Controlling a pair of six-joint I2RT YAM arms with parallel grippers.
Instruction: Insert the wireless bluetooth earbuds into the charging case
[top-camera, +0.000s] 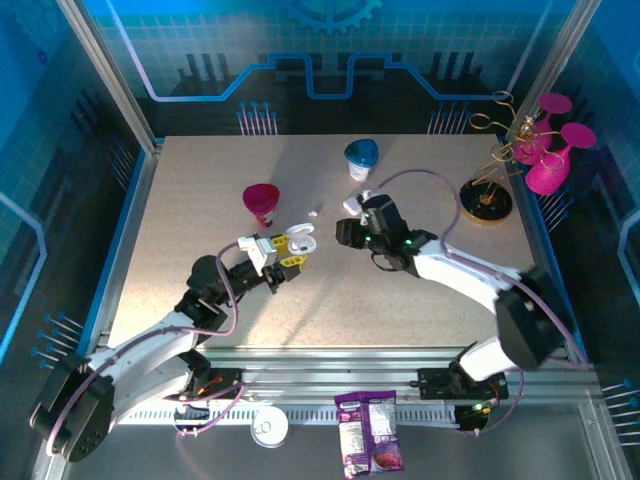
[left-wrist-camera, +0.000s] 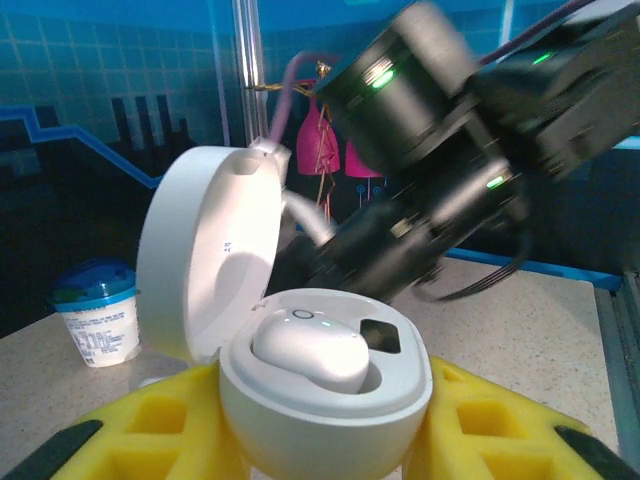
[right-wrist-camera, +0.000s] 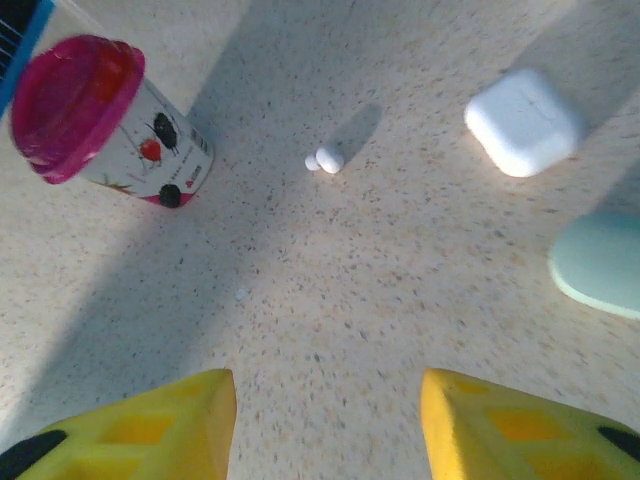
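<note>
Earbud (right-wrist-camera: 325, 160), tiny white plastic, lies dead ahead of my parted, empty right jaws; left jaws grip the open white case (left-wrist-camera: 325, 410).

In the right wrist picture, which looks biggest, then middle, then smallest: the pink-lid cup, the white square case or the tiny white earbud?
1. pink-lid cup, biggest
2. white square case, clearly smaller than the cup
3. tiny white earbud, smallest by far

All three lie on the table at a similar depth, so the order looks safe.

right gripper (right-wrist-camera: 325, 385) faces bare table (right-wrist-camera: 330, 290); pink-lidded cup (right-wrist-camera: 100, 120) left, white case (right-wrist-camera: 522, 122), maybe green case (right-wrist-camera: 600, 265), right.
</note>
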